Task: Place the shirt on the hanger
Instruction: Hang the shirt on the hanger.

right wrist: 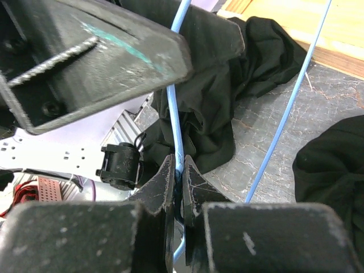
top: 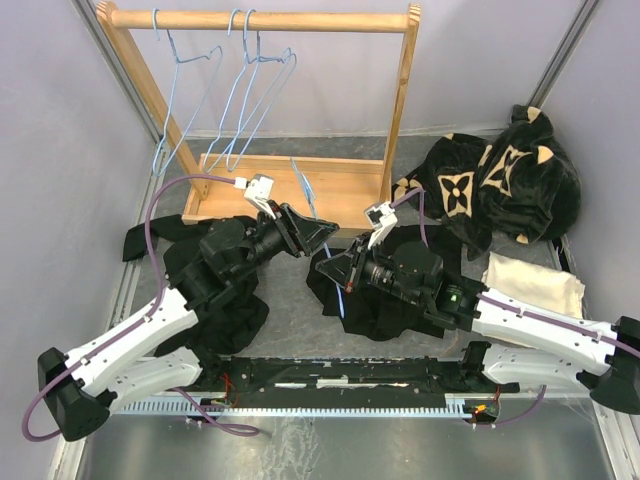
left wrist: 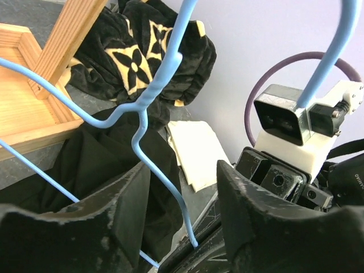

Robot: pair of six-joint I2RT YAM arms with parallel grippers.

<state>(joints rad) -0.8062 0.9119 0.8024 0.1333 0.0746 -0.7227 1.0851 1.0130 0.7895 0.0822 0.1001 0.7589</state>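
Black shirt (top: 365, 318) lies crumpled on the desk (top: 290, 300) under the right arm, with no part of it threaded onto the blue wire hanger (right wrist: 177, 131), which is held clear of the rack (top: 262, 19) and just above the cloth. Right end effector (right wrist: 177, 170) is clamped on the hanger's wire; left end effector (left wrist: 182, 187) has its jaws apart with the hanger's neck passing between them, gripping nothing. Judged progress: hanger off the rack and in hand, dressing not yet begun, collar and both shoulders left to be worked over it.
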